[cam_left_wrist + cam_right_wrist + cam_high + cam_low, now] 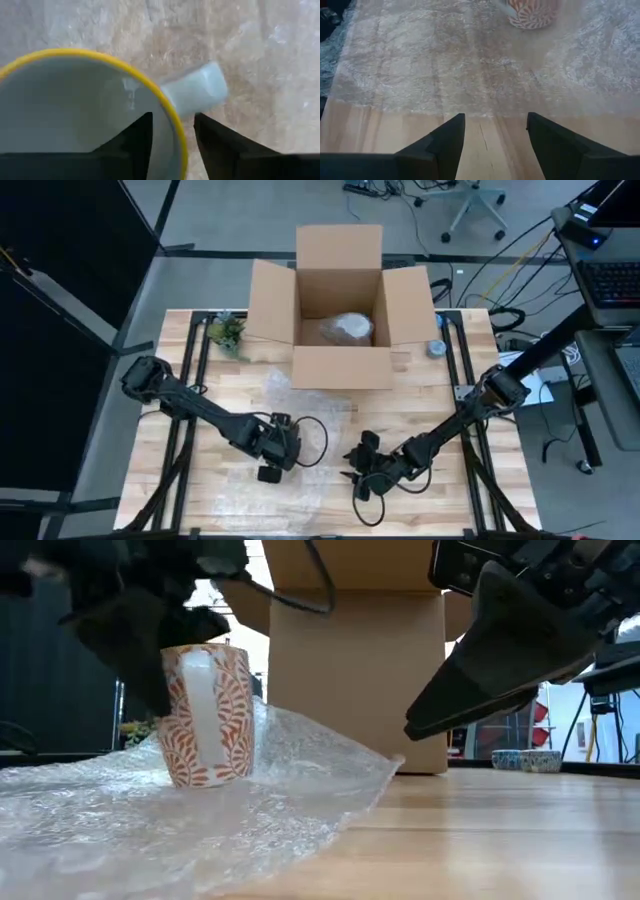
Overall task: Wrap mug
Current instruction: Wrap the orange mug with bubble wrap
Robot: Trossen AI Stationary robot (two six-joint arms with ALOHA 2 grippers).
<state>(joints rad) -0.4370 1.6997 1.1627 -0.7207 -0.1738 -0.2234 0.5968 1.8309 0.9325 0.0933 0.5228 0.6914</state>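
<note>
Mug-wrapping in progress: a white ceramic mug with an orange leaf pattern and yellow rim point(205, 715) stands upright on a clear sheet of bubble wrap point(150, 830) spread over the pale wooden counter point(420, 415), on the left arm's side. The left gripper point(172, 142) is at the mug's rim, one finger inside the cup and one outside beside the white handle, not yet closed on the wall. The right gripper point(495, 135) hovers low over bare counter at the sheet's near edge, fingers spread and empty.

The mug looks stiff, glazed and likely slippery, heavy enough to pin the film and liable to chip if tipped; the rim pinch beside the handle seems the surest hold. The wrap is soft, light and springy, and will probably need taking at a free edge or corner.

Behind the sheet an open brown cardboard box point(340, 310) holds a bundle already wrapped in film point(345, 330). A small green plant point(227, 333) and a patterned bowl point(525, 759) sit near the box. Beyond the counter lie grey floor, cables, an office chair point(475, 205) and a dark screen panel point(60, 270).
</note>
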